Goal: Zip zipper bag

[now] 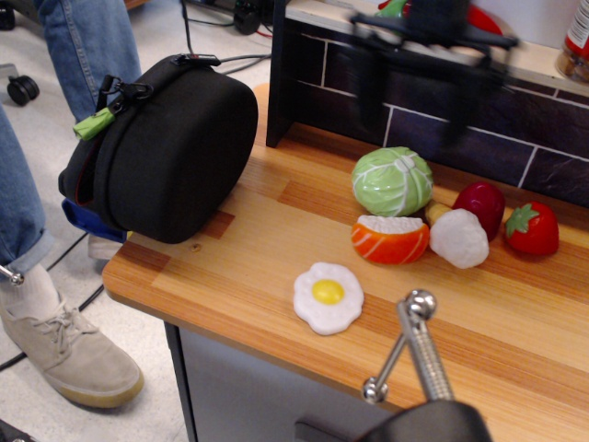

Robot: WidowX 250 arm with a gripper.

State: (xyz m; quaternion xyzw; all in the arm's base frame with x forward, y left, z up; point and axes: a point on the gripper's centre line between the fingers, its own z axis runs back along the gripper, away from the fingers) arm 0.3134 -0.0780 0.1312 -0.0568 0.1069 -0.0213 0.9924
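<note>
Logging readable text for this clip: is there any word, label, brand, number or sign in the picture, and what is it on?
None can be read.
Zipper bag: no lettering shows on the fabric or on the green pull tab.
Jar on the shelf, top right: cut off and too blurred to tell.
Toy foods and gripper: no text.

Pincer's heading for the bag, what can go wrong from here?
1. The large rounded black fabric zipper bag overhangs the left edge of the wooden counter; a push on it might tip it off.
2. The small lime-green pull tab hangs past that edge, so the pincer, blurred in motion, may miss it.
3. The green toy cabbage sits right below the pincer and could get knocked.
</note>
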